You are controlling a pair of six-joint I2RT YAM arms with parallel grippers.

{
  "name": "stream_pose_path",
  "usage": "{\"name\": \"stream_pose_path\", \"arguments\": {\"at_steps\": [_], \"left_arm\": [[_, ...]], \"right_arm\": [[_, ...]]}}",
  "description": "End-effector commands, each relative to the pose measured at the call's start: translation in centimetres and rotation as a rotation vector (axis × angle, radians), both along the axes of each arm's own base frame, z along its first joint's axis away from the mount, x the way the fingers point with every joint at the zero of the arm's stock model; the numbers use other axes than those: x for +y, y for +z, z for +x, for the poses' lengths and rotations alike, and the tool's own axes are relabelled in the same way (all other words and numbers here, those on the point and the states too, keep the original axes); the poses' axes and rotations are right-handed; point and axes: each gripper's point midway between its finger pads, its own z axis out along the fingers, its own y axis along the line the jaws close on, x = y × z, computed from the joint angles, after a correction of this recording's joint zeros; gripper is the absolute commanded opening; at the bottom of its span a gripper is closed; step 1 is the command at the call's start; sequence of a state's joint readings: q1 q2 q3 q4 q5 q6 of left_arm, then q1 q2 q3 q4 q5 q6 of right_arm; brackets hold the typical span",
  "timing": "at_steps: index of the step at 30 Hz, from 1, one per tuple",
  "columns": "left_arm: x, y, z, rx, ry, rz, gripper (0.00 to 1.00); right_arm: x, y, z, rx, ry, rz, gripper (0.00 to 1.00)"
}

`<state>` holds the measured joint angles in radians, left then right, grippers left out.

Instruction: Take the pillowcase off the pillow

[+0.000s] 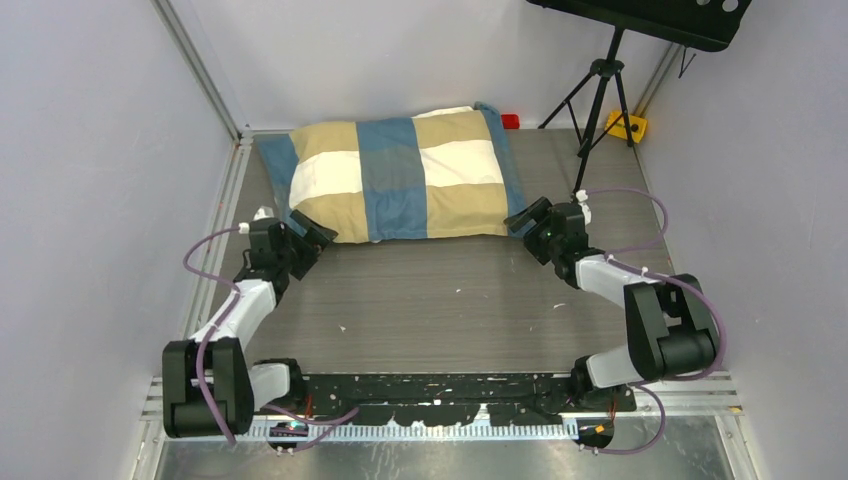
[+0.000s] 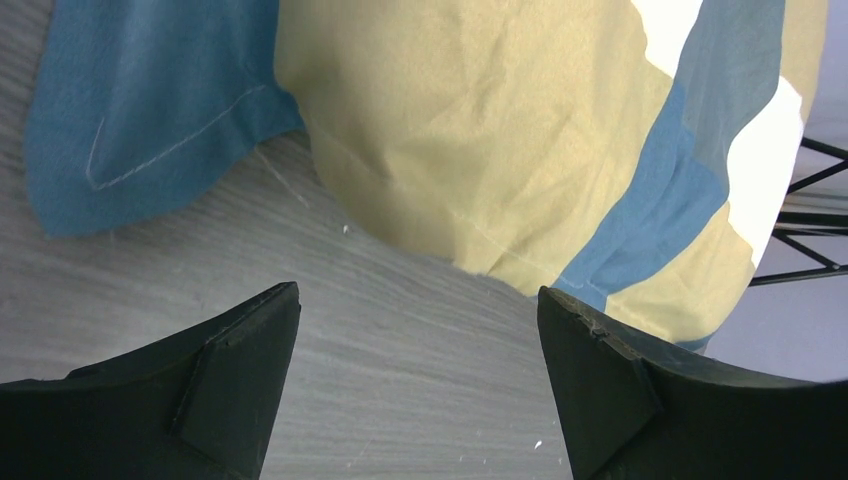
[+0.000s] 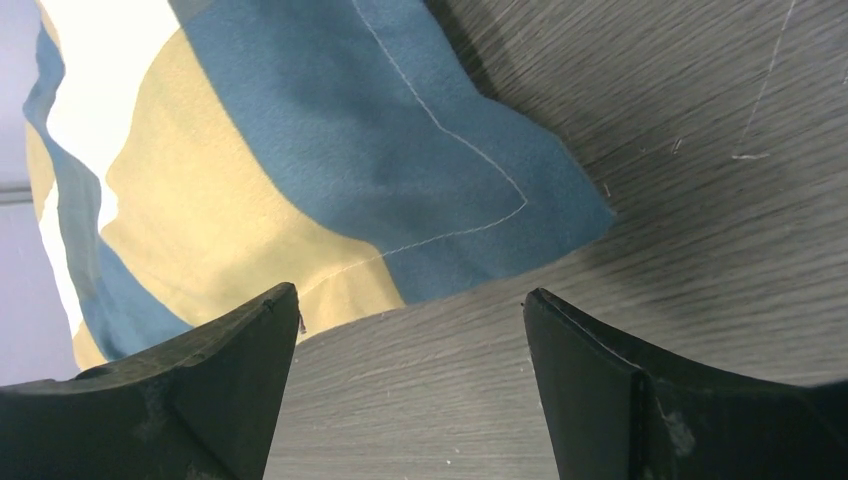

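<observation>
Lying crosswise on the far desk (image 1: 440, 300), the pillowcase (image 1: 400, 175), pillow hidden inside, is flanked at its near corners by left gripper (image 1: 312, 233) and right gripper (image 1: 527, 217), both released, equally near.

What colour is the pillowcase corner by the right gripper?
The pillowcase corner is blue with pale stitching; clearest in right wrist view.

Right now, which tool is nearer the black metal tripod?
Right. The right tool is close by the black metal tripod; the left tool is at the opposite end of the checked fabric pillowcase.
</observation>
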<state>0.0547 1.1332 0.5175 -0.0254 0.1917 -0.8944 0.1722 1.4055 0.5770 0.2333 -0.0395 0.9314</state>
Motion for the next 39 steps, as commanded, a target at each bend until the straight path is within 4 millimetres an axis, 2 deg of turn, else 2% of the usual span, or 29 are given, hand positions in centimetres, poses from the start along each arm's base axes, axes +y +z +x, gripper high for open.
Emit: {"name": "stream_pose_path", "arguments": {"at_steps": [1, 3, 5, 8, 10, 14, 15, 19, 22, 26, 31, 34, 39], "left_arm": [[0.4, 1.3, 2.8, -0.114, 0.024, -0.008, 0.9], [0.4, 0.7, 3.2, -0.111, 0.026, -0.019, 0.86], [0.2, 0.4, 3.6, -0.119, 0.019, -0.031, 0.76], [-0.4, 0.5, 4.4, -0.145, -0.012, -0.049, 0.53], [-0.6, 0.7, 4.7, -0.158, -0.032, -0.046, 0.35], [-0.7, 2.2, 5.1, -0.191, -0.07, -0.016, 0.01], [-0.7, 2.8, 5.1, -0.199, -0.077, -0.004, 0.0], [-0.4, 6.7, 4.3, -0.255, -0.094, 0.056, 0.0], [-0.2, 10.1, 3.2, -0.299, -0.093, 0.097, 0.0], [-0.3, 15.1, 1.0, -0.365, -0.106, 0.134, 0.0], [-0.4, 22.3, -2.5, -0.487, -0.111, 0.175, 0.0], [-0.6, 26.9, -4.7, -0.561, -0.115, 0.185, 0.0], [-1.4, 34.2, -8.9, -0.687, -0.127, 0.162, 0.0]], "right_arm": [[-0.1, 1.1, 2.2, -0.09, -0.042, 0.028, 0.88], [-0.2, 0.3, 2.3, -0.079, -0.049, 0.023, 0.9], [-0.1, -0.3, 2.7, -0.079, -0.049, 0.022, 0.88], [0.2, -0.3, 4.0, -0.097, -0.036, 0.017, 0.74], [0.5, 0.3, 4.8, -0.122, -0.02, 0.018, 0.54], [0.6, 3.3, 5.3, -0.208, -0.014, 0.022, 0.08], [0.4, 3.9, 5.2, -0.213, -0.018, 0.011, 0.01], [-0.2, 7.6, 4.2, -0.26, 0.012, -0.059, 0.0], [-1.1, 11.8, 3.2, -0.332, -0.004, -0.104, 0.0], [-1.4, 18.1, 1.2, -0.422, 0.02, -0.134, 0.0], [-2.0, 25.8, -2.2, -0.515, 0.044, -0.182, 0.0], [-1.8, 31.0, -4.9, -0.595, 0.091, -0.189, 0.0], [-2.5, 38.6, -9.5, -0.7, 0.086, -0.19, 0.0]]}}
